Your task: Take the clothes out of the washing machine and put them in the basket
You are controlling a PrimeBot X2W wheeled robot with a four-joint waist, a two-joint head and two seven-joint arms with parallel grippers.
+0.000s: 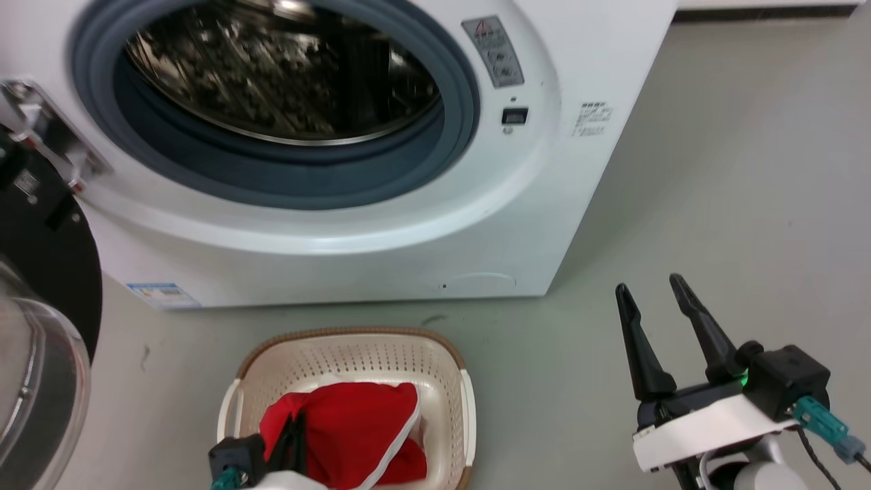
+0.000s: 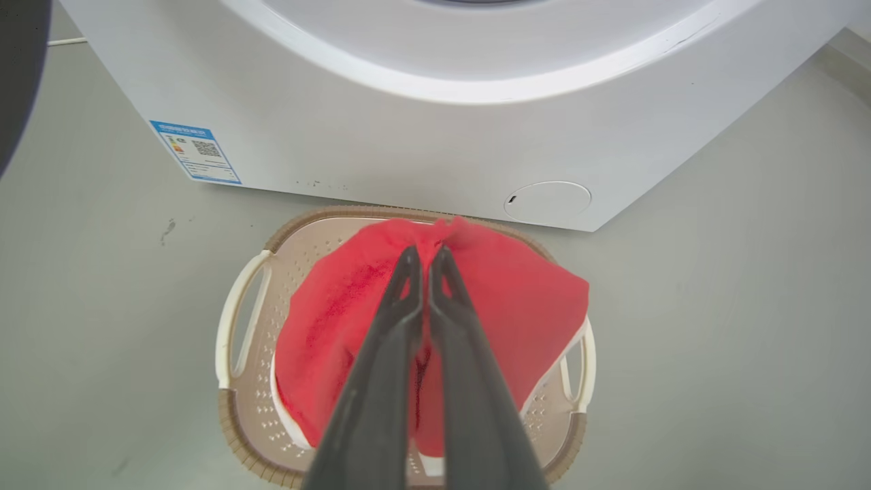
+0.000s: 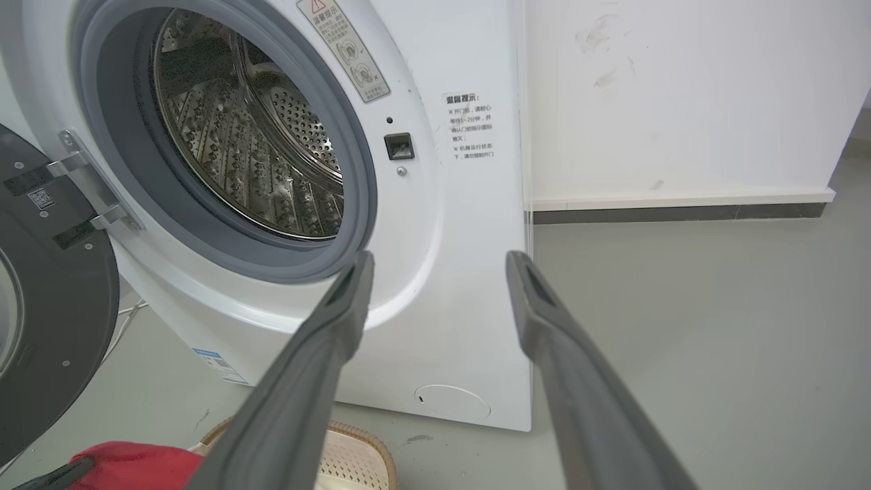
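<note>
The washing machine point(image 1: 544, 204) stands open, and its steel drum point(image 1: 286, 75) shows bare metal with no fabric in the part I see. On the floor in front sits the cream basket point(image 1: 354, 335) with a brown rim. My left gripper point(image 1: 297, 422) is shut on a red garment with white trim point(image 1: 354, 422) that hangs over and into the basket. In the left wrist view the closed left gripper point(image 2: 425, 253) pinches the red cloth point(image 2: 517, 299) above the basket point(image 2: 235, 422). My right gripper point(image 1: 656, 289) is open over the floor to the right, holding nothing.
The black-framed glass door point(image 1: 41, 306) hangs open at the left, close beside the basket. Grey floor point(image 1: 748, 170) stretches to the right of the machine. The right wrist view shows a white wall with a dark skirting point(image 3: 680, 212) behind.
</note>
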